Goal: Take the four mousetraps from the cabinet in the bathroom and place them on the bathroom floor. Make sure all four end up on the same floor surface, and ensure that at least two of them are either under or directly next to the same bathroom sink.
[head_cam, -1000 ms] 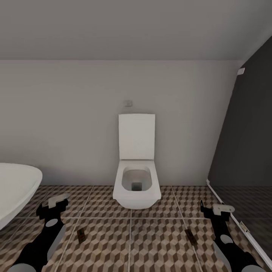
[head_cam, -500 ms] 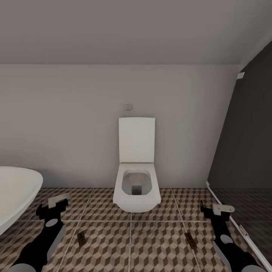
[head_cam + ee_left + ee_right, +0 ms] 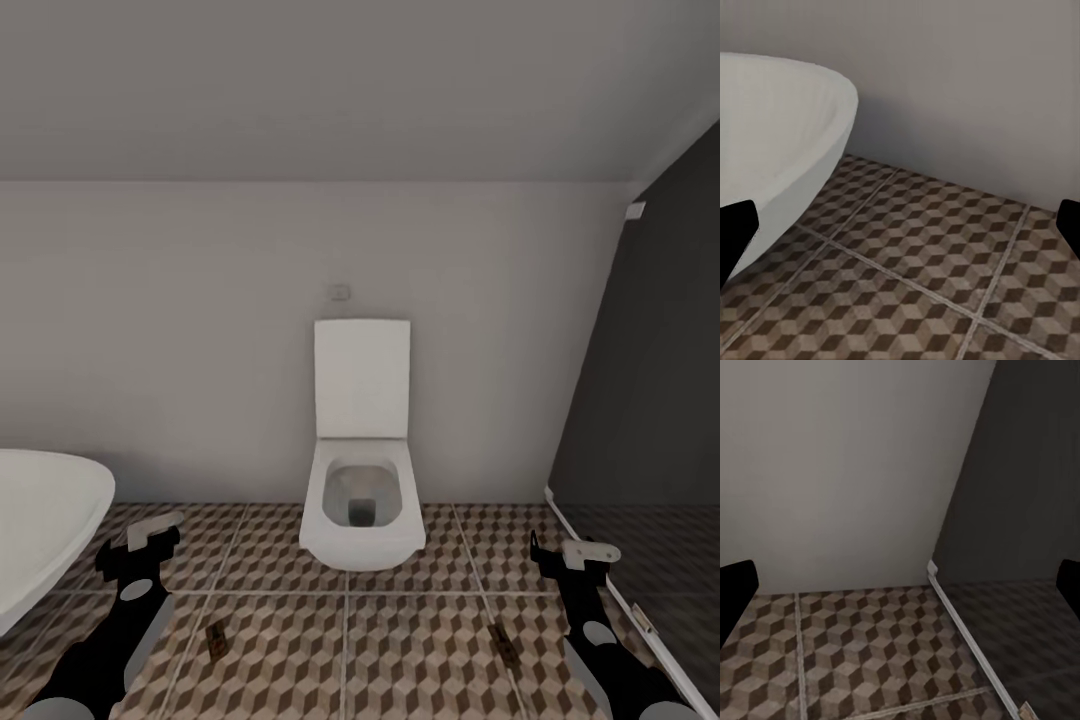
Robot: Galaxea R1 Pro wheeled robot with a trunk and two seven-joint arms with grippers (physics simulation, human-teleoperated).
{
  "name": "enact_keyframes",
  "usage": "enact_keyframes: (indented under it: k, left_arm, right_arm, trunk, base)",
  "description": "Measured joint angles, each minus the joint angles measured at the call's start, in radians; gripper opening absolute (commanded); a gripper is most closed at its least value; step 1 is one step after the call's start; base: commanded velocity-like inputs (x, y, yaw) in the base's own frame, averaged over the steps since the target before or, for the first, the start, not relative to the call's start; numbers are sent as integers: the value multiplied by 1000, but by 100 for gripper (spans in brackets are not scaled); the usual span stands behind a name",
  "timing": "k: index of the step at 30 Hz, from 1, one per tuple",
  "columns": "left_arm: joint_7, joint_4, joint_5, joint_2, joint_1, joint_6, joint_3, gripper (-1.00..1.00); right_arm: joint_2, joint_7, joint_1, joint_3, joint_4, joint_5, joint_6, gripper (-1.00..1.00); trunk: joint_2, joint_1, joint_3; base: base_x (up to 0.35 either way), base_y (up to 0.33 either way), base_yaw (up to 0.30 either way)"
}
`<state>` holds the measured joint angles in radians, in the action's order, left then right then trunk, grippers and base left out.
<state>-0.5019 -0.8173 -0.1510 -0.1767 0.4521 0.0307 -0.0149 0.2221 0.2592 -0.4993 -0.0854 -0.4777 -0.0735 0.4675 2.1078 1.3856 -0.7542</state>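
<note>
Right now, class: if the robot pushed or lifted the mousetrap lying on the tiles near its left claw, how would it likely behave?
The mousetrap looks small, thin and flat, so it is probably light and stiff. Lying flat on the bathroom floor, it would likely slide, not roll or tip. Its low profile may make pinching it awkward for the left claw.

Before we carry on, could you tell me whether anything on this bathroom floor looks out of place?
Yes: two mousetraps lie loose on the bathroom floor before the toilet, one on each side, with no sink beside them.
</note>
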Motion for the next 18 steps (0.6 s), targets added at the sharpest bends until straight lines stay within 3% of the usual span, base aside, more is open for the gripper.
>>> enact_keyframes:
  k: [18]
  left_arm:
    - [2, 10, -1, -5, 0, 0, 2, 100]
  right_arm:
    - [0, 0, 0, 0, 1, 0, -1, 100]
  trunk:
    - [-126, -69, 56]
  base:
    - [0, 0, 0]
